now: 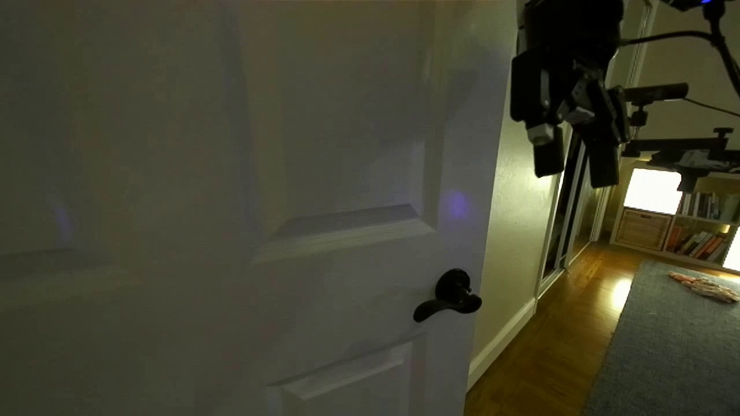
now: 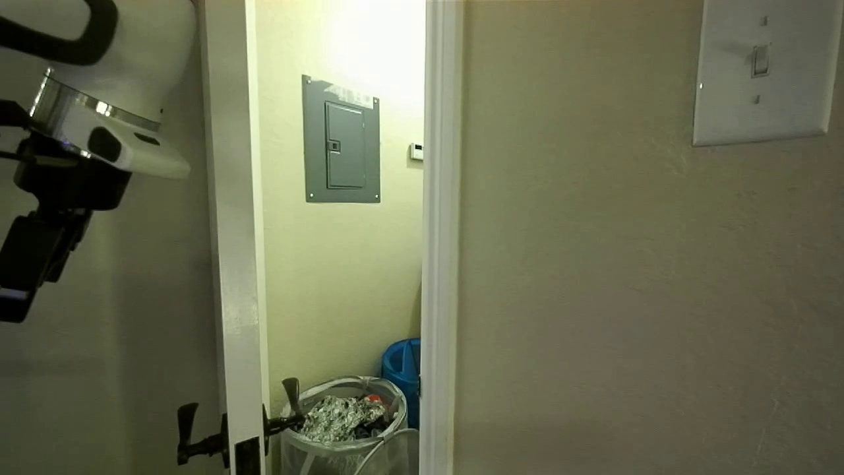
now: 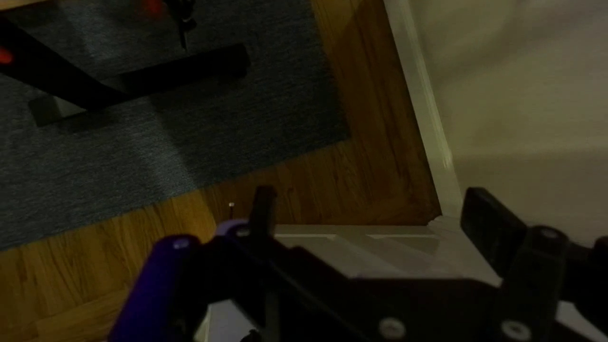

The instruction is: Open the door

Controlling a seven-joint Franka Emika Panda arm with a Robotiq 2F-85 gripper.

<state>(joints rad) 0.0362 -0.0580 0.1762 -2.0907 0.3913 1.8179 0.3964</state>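
Observation:
The white paneled door (image 1: 347, 277) fills much of an exterior view. In an exterior view its edge (image 2: 241, 264) stands apart from the frame, leaving a gap into a lit room. Its dark lever handle (image 1: 448, 297) is near the free edge; levers on both faces show in an exterior view (image 2: 198, 443). My gripper (image 1: 577, 166) points down, open and empty, appearing above and to the right of the handle there. It hangs on the door's left side in an exterior view (image 2: 33, 284). In the wrist view, the fingers (image 3: 370, 204) are wide apart, with the door (image 3: 351, 259) behind them.
A cream wall (image 1: 514, 248) with baseboard adjoins the door. A blue-grey rug (image 3: 266, 118) lies on wood floor, with a dark stand (image 3: 190, 69) on it. Beyond the gap are a laundry basket (image 2: 349, 445), a blue bin (image 2: 402, 369) and an electrical panel (image 2: 343, 142).

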